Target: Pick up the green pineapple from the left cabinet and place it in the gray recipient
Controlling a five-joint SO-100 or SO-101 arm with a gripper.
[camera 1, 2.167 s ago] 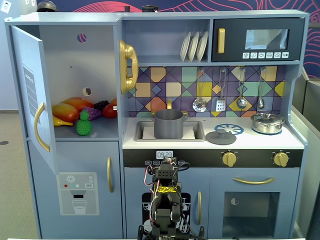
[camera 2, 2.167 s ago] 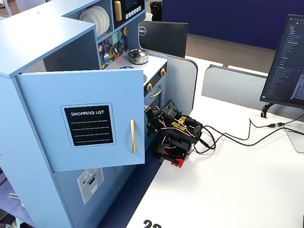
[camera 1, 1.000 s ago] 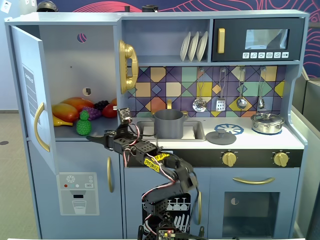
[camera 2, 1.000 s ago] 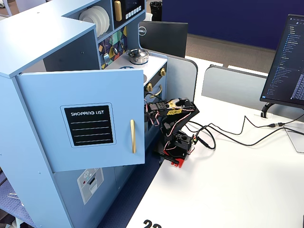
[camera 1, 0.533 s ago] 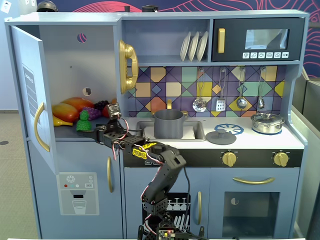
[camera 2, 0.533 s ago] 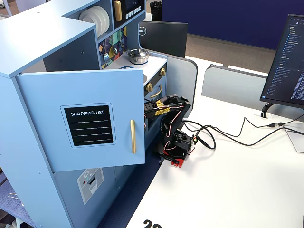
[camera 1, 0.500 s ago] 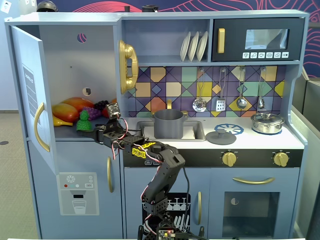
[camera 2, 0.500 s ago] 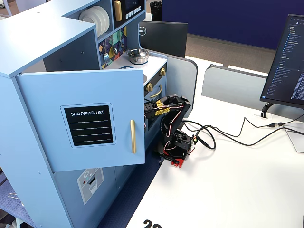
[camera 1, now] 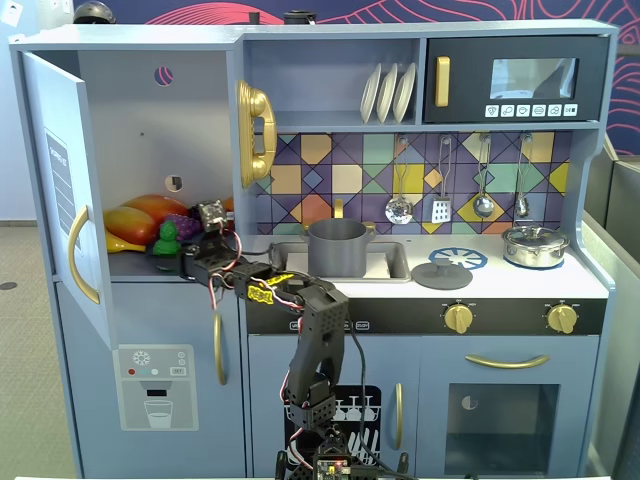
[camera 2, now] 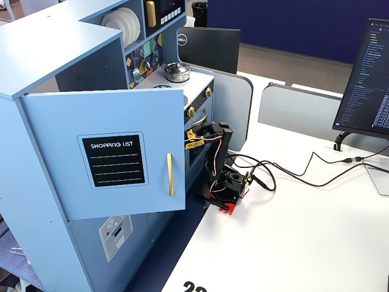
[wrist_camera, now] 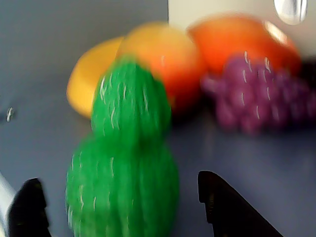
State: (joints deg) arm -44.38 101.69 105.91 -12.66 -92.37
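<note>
The green pineapple (camera 1: pixel 167 238) stands upright on the floor of the left cabinet (camera 1: pixel 140 130), whose door is swung open to the left. In the wrist view the pineapple (wrist_camera: pixel 126 173) fills the lower middle, between my two black fingertips (wrist_camera: pixel 32 202), with a gap on each side. My gripper (camera 1: pixel 183 258) is open and reaches into the cabinet right at the pineapple; in the wrist view my gripper (wrist_camera: pixel 121 197) straddles it. The gray recipient (camera 1: pixel 337 247) sits in the sink, to the right of the cabinet. In a fixed view the open door (camera 2: pixel 121 152) hides the cabinet's inside.
Purple grapes (wrist_camera: pixel 256 98) and orange and yellow fruit (wrist_camera: pixel 163 59) lie just behind the pineapple. A shiny steel lidded pot (camera 1: pixel 535 245) stands on the counter at the right, a gray lid (camera 1: pixel 441 273) beside the sink. The arm's base (camera 2: pixel 226 188) stands on the white table.
</note>
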